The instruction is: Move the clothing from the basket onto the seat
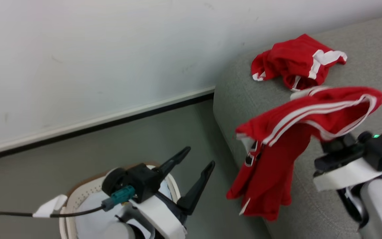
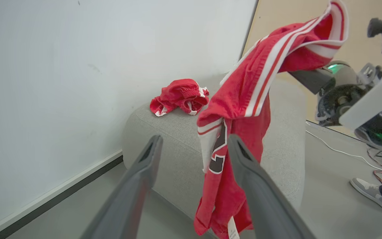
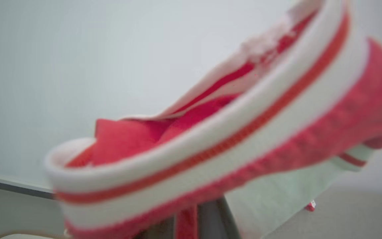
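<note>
My right jaws are pinched on the striped red garment, which hangs limp and light over the rounded edge of the seat, near a second crumpled piece lying on top. Cloth this soft is best held by its banded hem. My left jaws gape wide and empty above the basket; only the seat's edge might snag the dangling tail.
</note>
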You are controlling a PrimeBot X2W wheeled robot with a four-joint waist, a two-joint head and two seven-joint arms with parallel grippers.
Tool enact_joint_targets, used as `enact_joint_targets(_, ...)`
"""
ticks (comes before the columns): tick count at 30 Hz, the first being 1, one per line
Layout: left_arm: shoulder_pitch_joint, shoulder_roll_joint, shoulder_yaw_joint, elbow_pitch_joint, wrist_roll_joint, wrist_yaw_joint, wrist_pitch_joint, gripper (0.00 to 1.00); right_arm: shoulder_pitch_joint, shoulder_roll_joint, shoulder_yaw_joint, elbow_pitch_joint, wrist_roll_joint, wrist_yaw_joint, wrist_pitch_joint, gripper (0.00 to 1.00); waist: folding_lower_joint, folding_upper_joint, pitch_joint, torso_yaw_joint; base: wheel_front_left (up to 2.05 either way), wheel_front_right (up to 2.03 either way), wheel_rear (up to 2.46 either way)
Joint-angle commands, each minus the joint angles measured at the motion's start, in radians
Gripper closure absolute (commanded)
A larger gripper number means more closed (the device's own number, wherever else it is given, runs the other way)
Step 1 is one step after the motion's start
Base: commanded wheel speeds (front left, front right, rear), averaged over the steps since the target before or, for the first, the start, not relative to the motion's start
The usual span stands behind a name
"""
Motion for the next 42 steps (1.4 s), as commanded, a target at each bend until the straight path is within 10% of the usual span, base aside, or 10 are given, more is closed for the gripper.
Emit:
enact_joint_targets(1,-0.029,0.020,0.007,-0.011,0.012,-0.008,0.004,0.00,-0.051,0.002,-0.038,-0.014,-0.025,-0.003,0.004,1.00,-0.0001,0.0000,0.105,0.033,0.00,0.00,0.00)
enact_joint_targets(17,-0.234,0.137,0.080,-0.082,0.073,-0.077,-0.037,0.00,-0.788,-0.068,-0.758,0.017,-0.360,-0.003,0.249,1.00,-0.0001,0.0000,0.503,0.186,0.00,0.00,0.00)
enact_joint_targets(22,-0.251,0.147,0.077,-0.097,0.087,-0.080,-0.048,0.00,-0.806,-0.094,-0.929,0.101,-0.519,-0.003,0.275,1.00,-0.0001,0.0000,0.552,0.227,0.00,0.00,0.00)
enact_joint_targets(29,-0.230,0.164,0.088,-0.108,0.088,-0.058,-0.048,0.00,-0.701,0.052,-1.197,0.250,-0.686,-0.003,0.151,1.00,-0.0001,0.0000,0.582,0.234,0.00,0.00,0.00)
enact_joint_targets(31,-0.217,0.167,0.089,-0.104,0.086,-0.053,-0.049,0.00,-0.685,0.094,-1.244,0.289,-0.725,-0.003,0.093,0.54,-0.0001,0.0000,0.571,0.226,0.00,0.00,0.00)
enact_joint_targets(32,-0.209,0.170,0.090,-0.099,0.082,-0.049,-0.051,0.00,-0.678,0.115,-1.259,0.312,-0.737,-0.003,0.064,0.00,-0.0001,0.0000,0.560,0.220,0.00,0.00,0.00)
enact_joint_targets(42,-0.115,0.159,0.107,-0.035,0.035,-0.003,-0.085,0.00,-0.484,0.188,-1.176,0.448,-0.721,-0.003,-0.038,0.00,-0.0001,0.0000,0.364,0.157,0.00,0.00,0.00)
